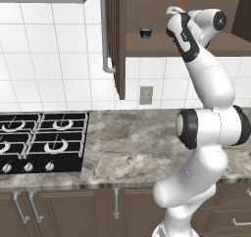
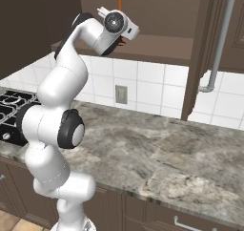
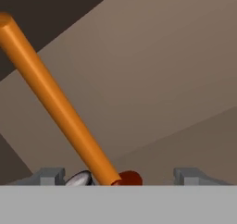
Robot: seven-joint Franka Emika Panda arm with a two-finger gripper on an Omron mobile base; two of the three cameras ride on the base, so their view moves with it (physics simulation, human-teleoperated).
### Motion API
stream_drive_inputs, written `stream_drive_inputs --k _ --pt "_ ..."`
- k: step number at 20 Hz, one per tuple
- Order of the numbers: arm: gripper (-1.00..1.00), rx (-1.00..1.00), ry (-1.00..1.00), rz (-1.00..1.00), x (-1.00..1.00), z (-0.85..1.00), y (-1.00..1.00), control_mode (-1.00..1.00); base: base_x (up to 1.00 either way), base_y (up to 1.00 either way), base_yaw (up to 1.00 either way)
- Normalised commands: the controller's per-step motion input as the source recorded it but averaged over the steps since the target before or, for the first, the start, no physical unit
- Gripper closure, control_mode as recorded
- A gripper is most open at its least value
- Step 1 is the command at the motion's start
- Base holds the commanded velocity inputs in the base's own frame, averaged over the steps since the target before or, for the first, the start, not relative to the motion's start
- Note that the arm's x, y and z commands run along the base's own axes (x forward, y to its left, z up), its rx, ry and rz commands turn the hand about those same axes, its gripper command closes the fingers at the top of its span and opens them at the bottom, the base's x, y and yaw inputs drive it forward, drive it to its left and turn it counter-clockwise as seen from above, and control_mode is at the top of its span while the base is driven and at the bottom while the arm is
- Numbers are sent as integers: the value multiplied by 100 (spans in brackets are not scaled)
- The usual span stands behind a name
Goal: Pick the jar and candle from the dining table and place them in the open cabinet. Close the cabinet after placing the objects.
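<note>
The candle [image 3: 60, 102], a thin orange stick on a dark red base, leans to the left between my fingertips [image 3: 48, 176] in the hand view. My gripper [image 3: 119, 176] is open, and its jaws stand wide apart and clear of the candle. The candle's orange tip [image 1: 183, 1] pokes up behind my hand inside the open cabinet [image 1: 157, 45], and it rises above my wrist [image 2: 119, 3] in the right base view. The cabinet's floor and back wall [image 3: 176, 79] lie behind the candle. The dining table is out of view.
The small dark blue jar [image 1: 145, 33] stands on the cabinet shelf left of my hand. The open cabinet door [image 1: 117, 40] juts out edge-on with a silver bar handle [image 1: 104, 30]. Below lie a marble counter [image 1: 132, 148] and a black gas hob [image 1: 44, 143].
</note>
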Motion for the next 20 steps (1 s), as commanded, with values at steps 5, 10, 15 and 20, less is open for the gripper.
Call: stream_drive_inputs --k 5,10,15,20 --pt "-100 0 0 0 0 4 -4 -100 0 0 0" --pt "-100 0 0 0 -3 3 0 -100 0 0 0" --pt "-100 0 0 -1 -1 0 0 -100 0 0 0" --pt "-100 0 0 -2 -6 0 -4 -100 0 0 0"
